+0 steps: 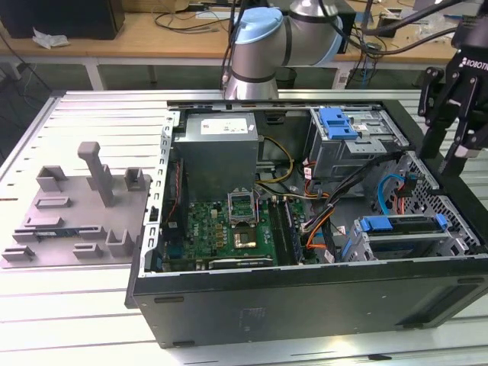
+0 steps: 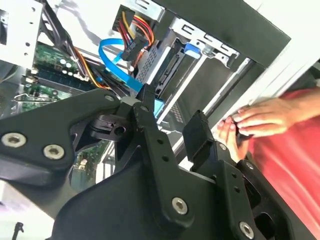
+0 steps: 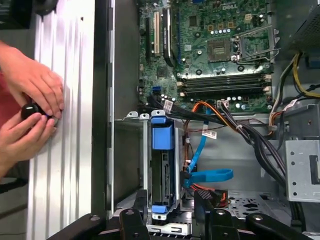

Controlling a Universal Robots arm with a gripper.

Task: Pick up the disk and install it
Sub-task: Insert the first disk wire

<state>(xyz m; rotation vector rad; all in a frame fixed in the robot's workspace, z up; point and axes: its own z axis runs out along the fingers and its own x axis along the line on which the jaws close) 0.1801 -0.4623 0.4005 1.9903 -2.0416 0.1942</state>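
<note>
The disk (image 3: pixel 162 167) sat slotted in the lower drive cage (image 3: pixel 146 150) of the open PC case (image 1: pixel 305 297), over at the exterior view's right, blue carrier tabs showing at both ends. Honestly couldn't tell if it was clicked all the way home. The pincer (image 1: pixel 446 149) hung over that end of the case, fingers partly open, nothing in them. A blue cable (image 3: pixel 210 175) curled just beside the cage, with the motherboard (image 3: pixel 215 50) further in. Outside the case, a person's hands (image 3: pixel 32 85) rested on the ribbed tabletop (image 3: pixel 70 150), cupping a small black thing (image 3: pixel 29 111).
</note>
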